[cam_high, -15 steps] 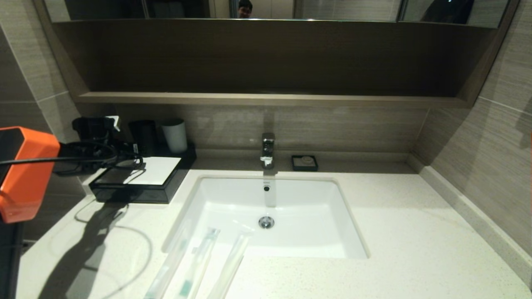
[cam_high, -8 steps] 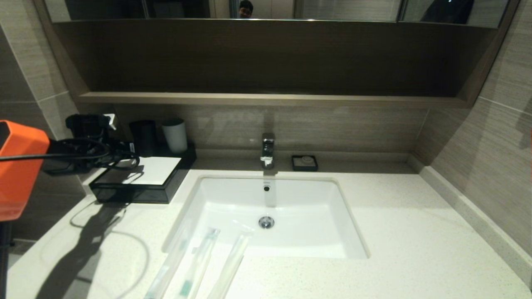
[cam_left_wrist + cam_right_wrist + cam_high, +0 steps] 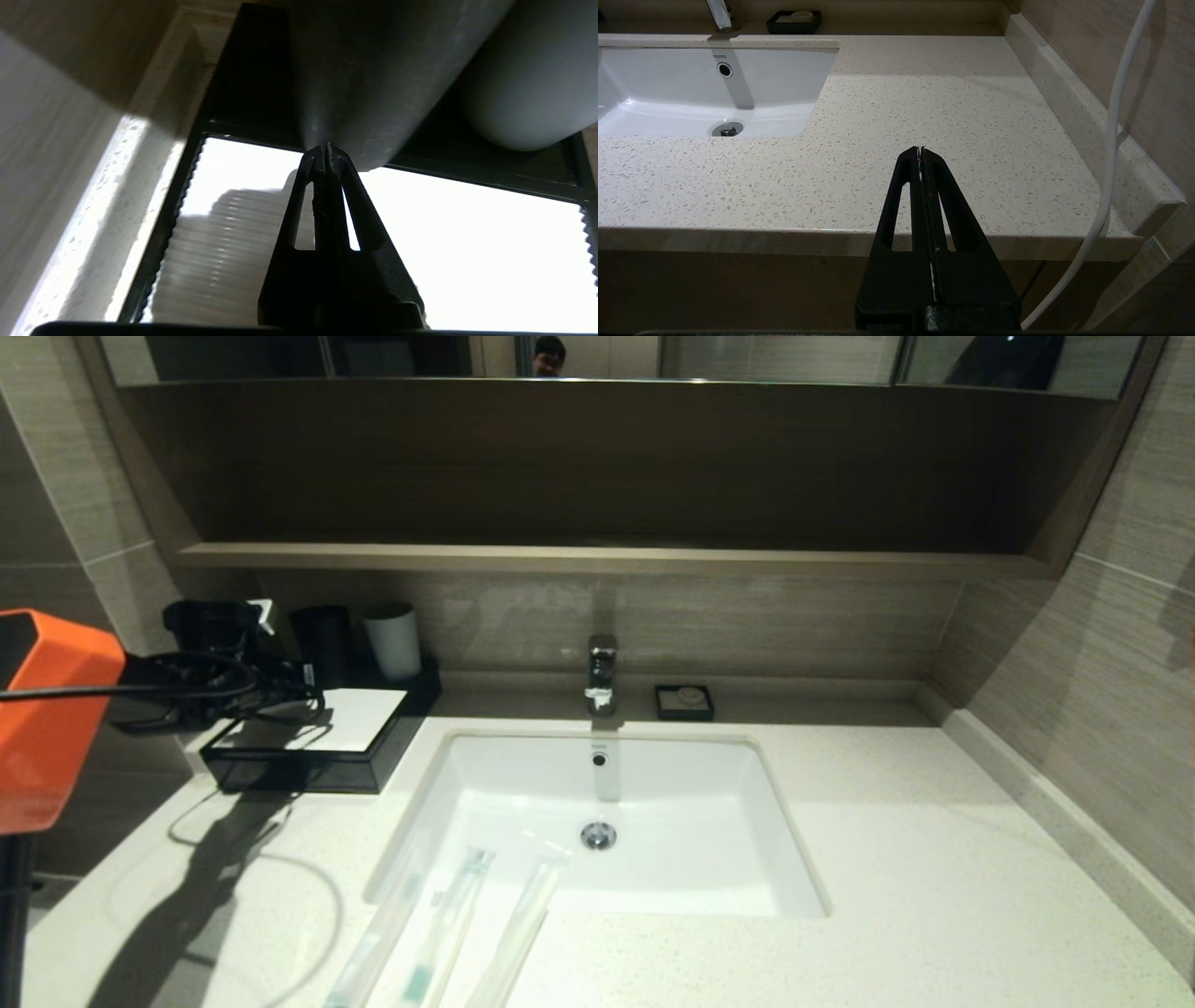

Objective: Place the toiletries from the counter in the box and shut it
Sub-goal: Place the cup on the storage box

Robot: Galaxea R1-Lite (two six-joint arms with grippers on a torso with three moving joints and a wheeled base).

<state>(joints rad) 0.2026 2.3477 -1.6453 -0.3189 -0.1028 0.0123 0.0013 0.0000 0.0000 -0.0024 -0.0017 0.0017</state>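
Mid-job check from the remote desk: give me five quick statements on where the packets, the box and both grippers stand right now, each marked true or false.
1. The three toiletry packets lie inside the box. False: they lie on the counter at the sink's near-left corner.
2. The left gripper is shut, above the box's white top panel, near the dark cup. True.
3. The right gripper holds a packet. False: it is shut on nothing, off the counter's front edge.
4. The soap dish sits right of the faucet. True.
5. The white cup stands in the sink. False: it stands at the back behind the box, beside the dark cup.
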